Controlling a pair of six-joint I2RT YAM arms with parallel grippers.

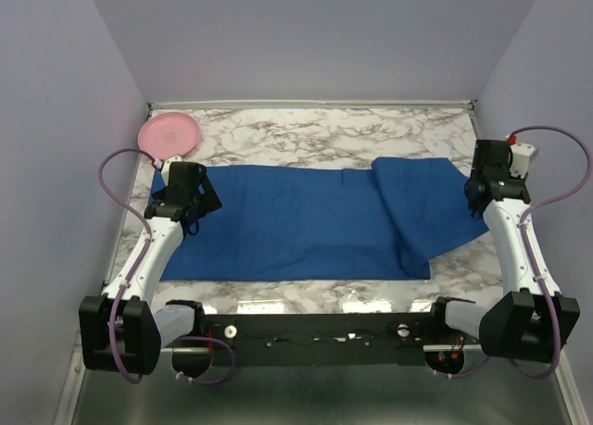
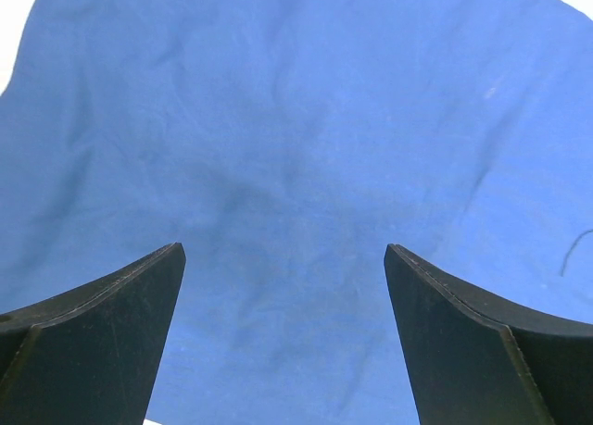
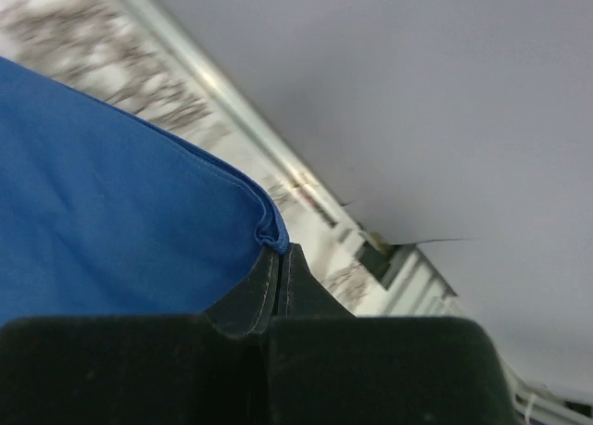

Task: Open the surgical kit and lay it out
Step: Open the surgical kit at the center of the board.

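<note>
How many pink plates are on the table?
1: the pink plate sits at the far left corner, beyond the blue cloth. Others could lie hidden under the cloth.

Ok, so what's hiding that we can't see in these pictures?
- Under the blue cloth: top view shows only cloth, so any kit pieces are hidden.
- Left wrist view: between the open left hand almost only cloth shows; edges cut off the rest.
- Right wrist view: the table beyond the right hand, pinching the cloth's hem, is blurred.

The cloth wrap (image 1: pixel 296 226) lies on table (image 1: pixel 324 133) — dish (image 1: pixel 169 134) behind left end.
</note>
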